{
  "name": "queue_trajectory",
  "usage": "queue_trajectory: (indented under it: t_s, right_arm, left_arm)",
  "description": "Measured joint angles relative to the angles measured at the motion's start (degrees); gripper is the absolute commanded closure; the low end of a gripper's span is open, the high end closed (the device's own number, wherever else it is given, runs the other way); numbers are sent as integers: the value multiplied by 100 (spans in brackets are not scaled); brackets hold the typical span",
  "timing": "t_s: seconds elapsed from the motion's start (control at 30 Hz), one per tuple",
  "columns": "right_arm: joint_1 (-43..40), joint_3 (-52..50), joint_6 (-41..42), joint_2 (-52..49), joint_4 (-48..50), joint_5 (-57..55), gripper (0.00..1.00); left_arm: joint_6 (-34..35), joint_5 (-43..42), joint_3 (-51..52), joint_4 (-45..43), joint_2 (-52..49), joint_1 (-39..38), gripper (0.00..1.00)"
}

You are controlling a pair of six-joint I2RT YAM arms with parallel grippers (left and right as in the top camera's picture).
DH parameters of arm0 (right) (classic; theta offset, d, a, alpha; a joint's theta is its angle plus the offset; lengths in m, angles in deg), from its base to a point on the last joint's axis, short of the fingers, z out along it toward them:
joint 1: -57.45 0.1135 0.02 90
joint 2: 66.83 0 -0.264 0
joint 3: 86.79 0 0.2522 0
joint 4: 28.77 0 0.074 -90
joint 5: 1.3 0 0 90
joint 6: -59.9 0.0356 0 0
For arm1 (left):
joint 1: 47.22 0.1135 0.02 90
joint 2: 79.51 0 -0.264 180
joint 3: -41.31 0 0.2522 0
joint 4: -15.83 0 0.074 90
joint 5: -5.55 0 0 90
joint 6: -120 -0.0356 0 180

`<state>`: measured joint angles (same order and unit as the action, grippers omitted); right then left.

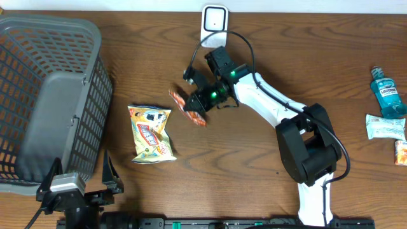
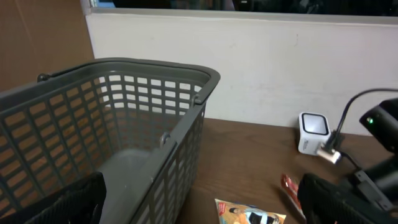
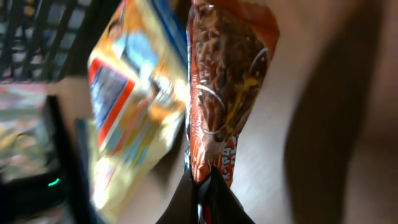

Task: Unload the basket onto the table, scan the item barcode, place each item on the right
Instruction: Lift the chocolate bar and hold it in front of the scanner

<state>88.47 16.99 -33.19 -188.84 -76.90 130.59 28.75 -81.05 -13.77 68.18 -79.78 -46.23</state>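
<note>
Mid-frame overhead, the right end effector (image 1: pixel 194 110) is clamped on an edge of the orange snack packet (image 1: pixel 179 100), below the barcode scanner (image 1: pixel 215 19). It looks like light, floppy, crinkly film, so a seam pinch likely suits it. The left end effector (image 1: pixel 80 168) gapes, empty.

Worktop (image 1: pixel 222 166): open wood between yellow snack bag (image 1: pixel 152 133) and right arm base (image 1: pixel 308 151). Obstacles: grey basket (image 1: pixel 95 102) at left, scanner (image 1: pixel 215 19) at rear centre, mouthwash bottle (image 1: pixel 386 94) and packets (image 1: pixel 385 127) far right.
</note>
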Motion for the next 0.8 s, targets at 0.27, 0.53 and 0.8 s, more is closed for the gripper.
queue_trajectory:
  t_s: [0.27,0.53,0.8]
  right_arm:
    - [0,26,-243,0,1073,-1681,99]
    - [-28,487,-809,-24,2356,-3224,99]
    - [-376,1462,-997,-625,3287,-3823,99]
  left_arm:
    - [0,0,0,0,2,0,2]
    - [0,0,0,0,2,0,2]
    - [0,0,0,-2,0,0,2]
